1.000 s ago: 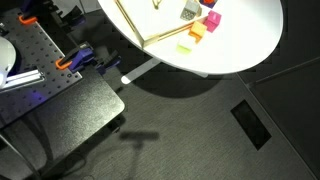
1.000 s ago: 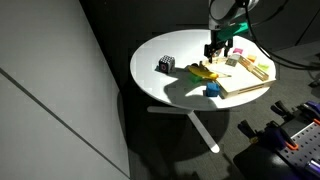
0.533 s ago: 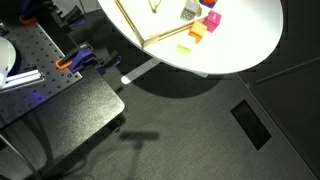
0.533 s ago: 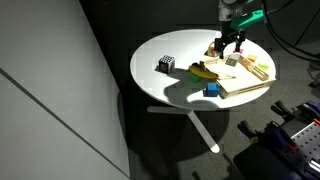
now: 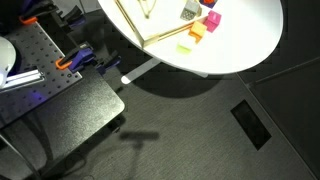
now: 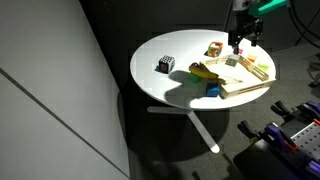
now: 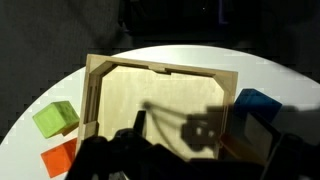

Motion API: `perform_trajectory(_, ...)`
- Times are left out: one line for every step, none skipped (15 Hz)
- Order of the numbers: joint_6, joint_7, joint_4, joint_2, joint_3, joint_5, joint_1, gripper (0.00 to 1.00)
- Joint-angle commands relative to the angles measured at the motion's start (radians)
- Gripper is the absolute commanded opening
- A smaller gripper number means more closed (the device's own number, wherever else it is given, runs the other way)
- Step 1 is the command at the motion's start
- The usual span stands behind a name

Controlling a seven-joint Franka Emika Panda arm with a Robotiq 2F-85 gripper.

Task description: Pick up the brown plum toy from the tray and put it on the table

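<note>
- In an exterior view, we see the round white desk (image 5: 245,40) across the top of the picture. The tray (image 5: 128,20) on it shows its thin tan rim and one near corner. Just right of that corner, on the white top, lie a yellow block (image 5: 185,46), an orange block (image 5: 196,32) and a pink block (image 5: 212,20). On the left stands a grey perforated plate (image 5: 35,50), apart from the desk.
- In an exterior view from farther back, we find the tool (image 6: 243,45) hanging above the far part of the tray (image 6: 250,82), clear of it. As far as we can judge, its fingers are spread with nothing between them. The brown plum toy (image 6: 214,49) lies on the white top, just left of the tray's far end and apart from the tool. A black-and-white cube (image 6: 165,65) sits well apart on the left. A yellow toy (image 6: 205,72) lies at the tray's left side, and a blue block (image 6: 212,90) sits near it.
- In the wrist view, we look down on the tray (image 7: 170,95), whose pale floor carries the tool's shadow (image 7: 190,128). A green block (image 7: 55,118) and the orange block (image 7: 60,158) lie on the desk to its left, and the blue block (image 7: 258,102) lies to its right. The tool's dark fingers along the bottom edge are blurred, and we see nothing held in them.
</note>
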Motion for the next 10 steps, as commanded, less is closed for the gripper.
perform_trajectory(0.003, -0.020, -0.087, -0.120, 0.012, 0.002, -0.027, 1.00)
perform_trajectory(0.017, -0.020, -0.111, -0.150, 0.011, 0.007, -0.031, 1.00)
perform_trajectory(0.030, -0.024, -0.131, -0.177, 0.011, 0.012, -0.035, 1.00)
perform_trajectory(0.040, -0.034, -0.153, -0.207, 0.010, 0.018, -0.039, 1.00)
perform_trajectory(0.053, -0.041, -0.171, -0.233, 0.010, 0.024, -0.043, 1.00)
perform_trajectory(0.069, -0.044, -0.190, -0.259, 0.009, 0.027, -0.047, 1.00)
perform_trajectory(0.085, -0.052, -0.206, -0.280, 0.008, 0.030, -0.051, 1.00)
perform_trajectory(0.098, -0.056, -0.219, -0.297, 0.007, 0.032, -0.055, 1.00)
perform_trajectory(0.107, -0.058, -0.228, -0.308, 0.006, 0.033, -0.059, 1.00)
perform_trajectory(0.075, -0.027, -0.180, -0.253, 0.017, 0.010, -0.057, 1.00)
